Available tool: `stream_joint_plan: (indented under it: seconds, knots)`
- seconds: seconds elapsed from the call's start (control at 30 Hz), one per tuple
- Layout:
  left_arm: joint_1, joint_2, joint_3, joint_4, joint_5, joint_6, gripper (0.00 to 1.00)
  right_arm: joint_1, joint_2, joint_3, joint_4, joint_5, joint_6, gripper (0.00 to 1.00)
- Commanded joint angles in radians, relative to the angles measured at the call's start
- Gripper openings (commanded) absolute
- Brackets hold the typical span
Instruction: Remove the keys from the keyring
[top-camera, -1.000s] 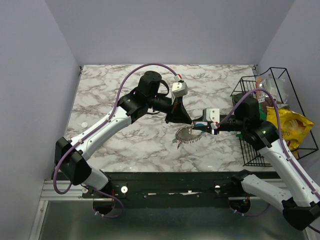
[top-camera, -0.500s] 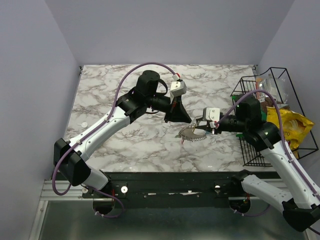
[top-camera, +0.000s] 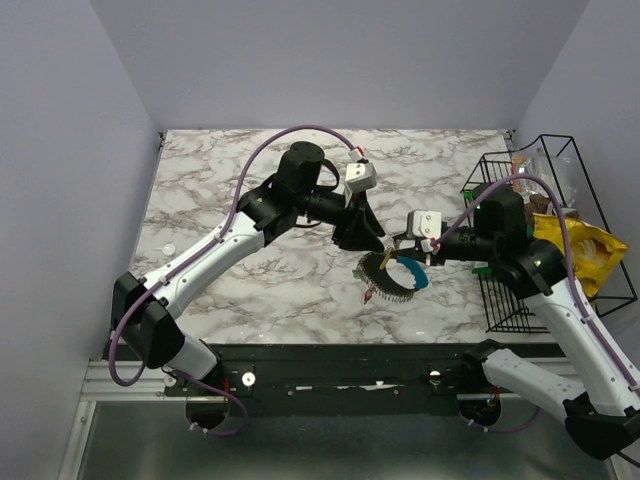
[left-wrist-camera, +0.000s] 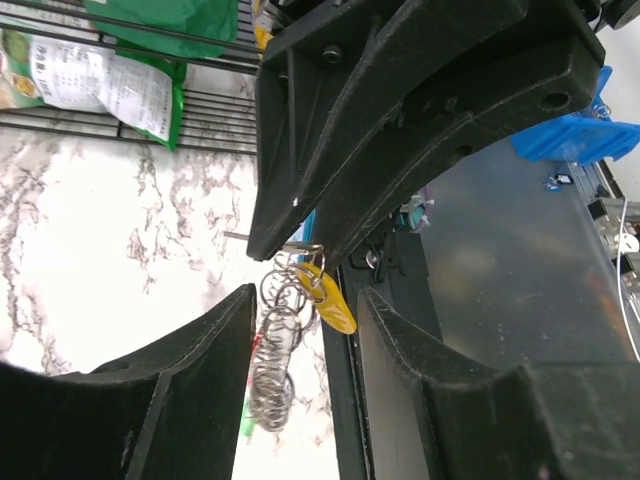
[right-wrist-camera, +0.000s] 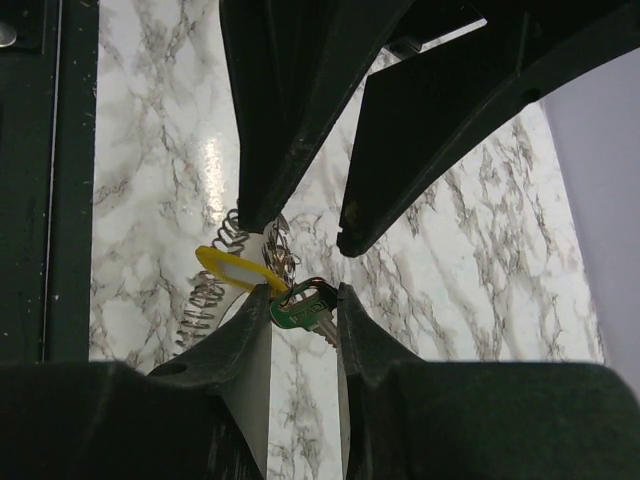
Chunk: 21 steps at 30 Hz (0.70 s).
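the left pincer (top-camera: 373, 243) has just sprung apart and let go, so the keyring (top-camera: 393, 274) now dangles over the surface (top-camera: 250, 280) pinched by the right pincer (top-camera: 400, 255) alone, its keys (right-wrist-camera: 300, 312) seemingly all still threaded on.

— What's the tabletop like?
— It is a white marble-patterned tabletop (top-camera: 300, 290) with grey veins. At mid-frame in the top view, the coiled wire keyring (top-camera: 372, 272) is dark grey on its left and bright blue on its right.
— And the keys?
— In the right wrist view, the flat plastic key tag (right-wrist-camera: 232, 270) is yellow with a white window. The small key (right-wrist-camera: 293, 316) has a green head.
— And the right edge?
— There is a black wire basket (top-camera: 497, 300) and a crinkled yellow snack bag (top-camera: 585, 250). Purple cables (top-camera: 305, 127) run along the white-and-black robot arms (top-camera: 200, 265).
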Motion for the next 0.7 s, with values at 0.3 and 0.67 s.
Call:
stream_joint_plan:
  seconds: [0.3, 0.67]
  knots:
    - [-0.041, 0.029, 0.023, -0.015, -0.005, 0.030, 0.45, -0.001, 0.016, 0.039, 0.012, -0.017, 0.030, 0.01]
    - [-0.050, 0.043, 0.030, -0.017, -0.025, 0.029, 0.27, 0.000, 0.021, 0.035, 0.023, -0.008, 0.040, 0.01]
